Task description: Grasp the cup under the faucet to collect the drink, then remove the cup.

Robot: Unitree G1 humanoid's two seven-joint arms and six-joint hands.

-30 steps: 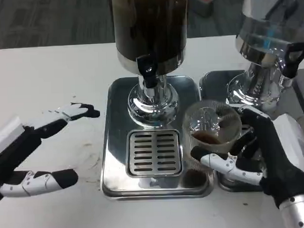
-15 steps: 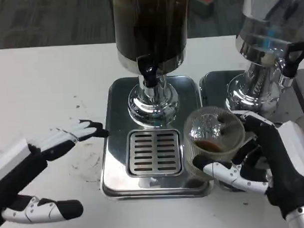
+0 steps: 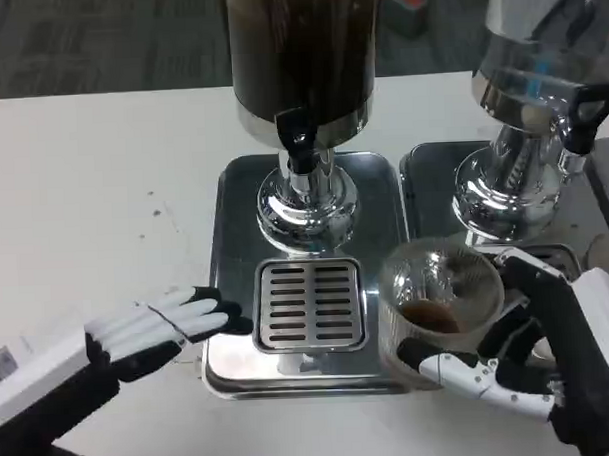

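Clearly, the cup [image 3: 439,301], a transparent one with a little brown drink at its bottom, was held by the right robot hand [image 3: 534,355], whose fingers [image 3: 459,368] were wrapped around its lower wall from the right. It was found to the right of the slotted drain grate [image 3: 309,305], over the right edge of the steel drip tray [image 3: 233,190], and away from beneath the black faucet [image 3: 295,138], which was set behind the grate on the dark drink dispenser [image 3: 303,53]. The cup's base was lifted off the tray. The left robot hand [image 3: 163,325] was seen to the left of the grate, its fingers stretched out and close together with nothing in them, the dark fingertips [image 3: 226,316] laid at the tray's left edge. A second dispenser [image 3: 540,90], silver with a clear body and a black tap [image 3: 581,118], was placed well to the right of the grate on a tray of its own. Everything was carried by the white counter [image 3: 83,196], on which a few small dark specks were noted left of the grate.
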